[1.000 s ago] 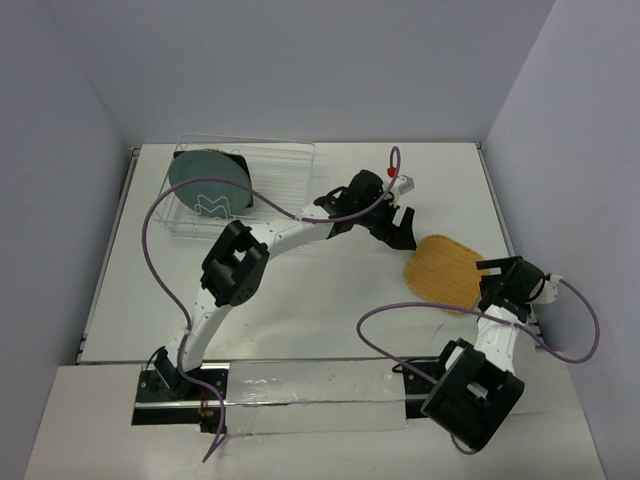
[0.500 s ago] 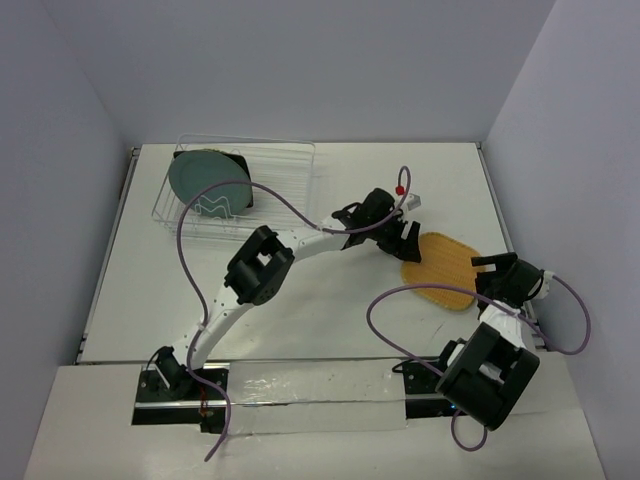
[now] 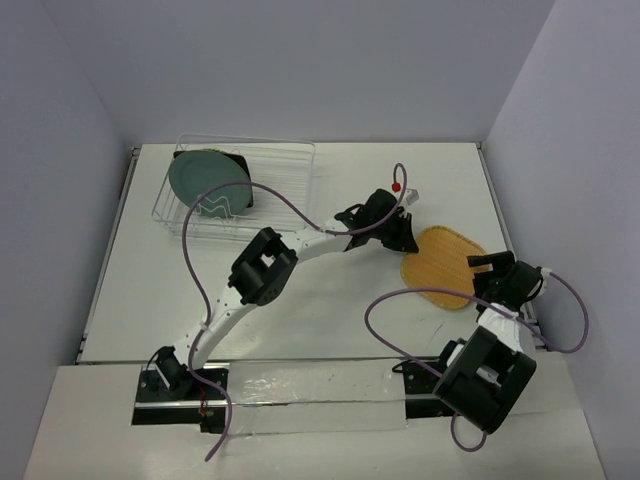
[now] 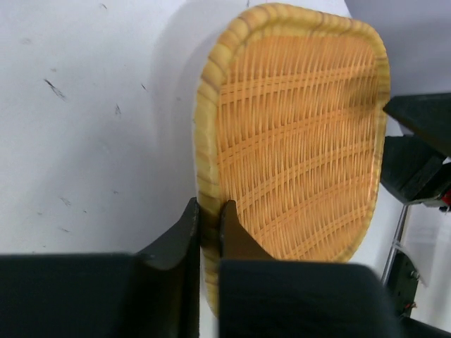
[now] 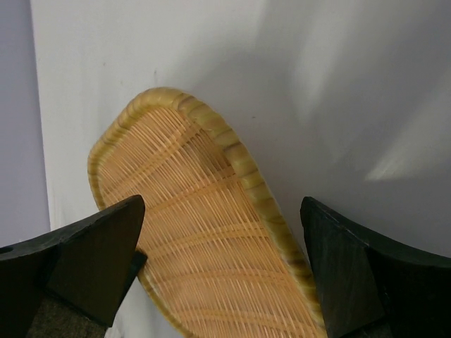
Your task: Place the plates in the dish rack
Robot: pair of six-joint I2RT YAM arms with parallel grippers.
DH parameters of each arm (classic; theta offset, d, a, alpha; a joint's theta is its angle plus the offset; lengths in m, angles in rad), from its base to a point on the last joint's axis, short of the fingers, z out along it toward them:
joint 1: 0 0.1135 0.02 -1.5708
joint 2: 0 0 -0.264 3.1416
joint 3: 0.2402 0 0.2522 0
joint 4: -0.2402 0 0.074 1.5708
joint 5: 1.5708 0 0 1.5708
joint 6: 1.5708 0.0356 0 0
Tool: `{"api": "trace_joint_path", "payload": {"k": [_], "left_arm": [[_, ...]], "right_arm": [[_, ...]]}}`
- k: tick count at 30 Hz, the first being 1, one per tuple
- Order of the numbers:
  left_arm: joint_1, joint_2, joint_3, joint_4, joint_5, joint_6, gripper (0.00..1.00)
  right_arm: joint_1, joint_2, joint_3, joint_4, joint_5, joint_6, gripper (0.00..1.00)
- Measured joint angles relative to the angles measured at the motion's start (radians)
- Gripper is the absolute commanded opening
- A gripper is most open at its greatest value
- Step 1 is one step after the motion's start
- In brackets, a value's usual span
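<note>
Near right: your right gripper (image 5: 222, 215) sits at the right edge of the rounded-square orange woven plate (image 3: 445, 265), fingers spread wide with the rim between them, gripping nothing.

The plate is on the right side of the table (image 3: 150, 290), well apart from the rack. One edge looks lifted, but I can't tell how far.

The change: a second ago the left gripper (image 4: 209, 211) was off the plate, just to its left. It has swung in and is now clamped on the plate's left rim, one finger inside the weave and one outside. Read this as a grip, with the left arm not yet carrying the plate. Close the right gripper on the plate next.

Far left: the clear dish rack (image 3: 290, 160) holds the round teal-grey plate (image 3: 205, 178) standing at its left end, with a dark plate (image 3: 244, 190) just behind it. The slots to the right look free. The yellow plate is the woven one.
</note>
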Motion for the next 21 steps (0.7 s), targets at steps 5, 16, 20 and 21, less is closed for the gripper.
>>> {"api": "trace_joint_path", "payload": {"k": [5, 16, 20, 21], "left_arm": [[0.014, 0.000, 0.000, 0.016, 0.003, -0.029, 0.00], [0.028, 0.003, -0.001, 0.012, -0.058, -0.103, 0.00], [0.030, 0.015, -0.002, 0.012, -0.100, -0.089, 0.00], [0.030, 0.018, -0.002, 0.013, -0.105, -0.084, 0.00]], "right_arm": [[0.009, -0.102, -0.030, 0.000, -0.062, -0.024, 0.96], [0.023, -0.235, -0.031, -0.023, -0.194, -0.082, 0.90], [0.066, -0.204, -0.025, 0.064, -0.301, -0.045, 0.82], [0.083, -0.199, -0.022, 0.085, -0.329, -0.038, 0.81]]}}
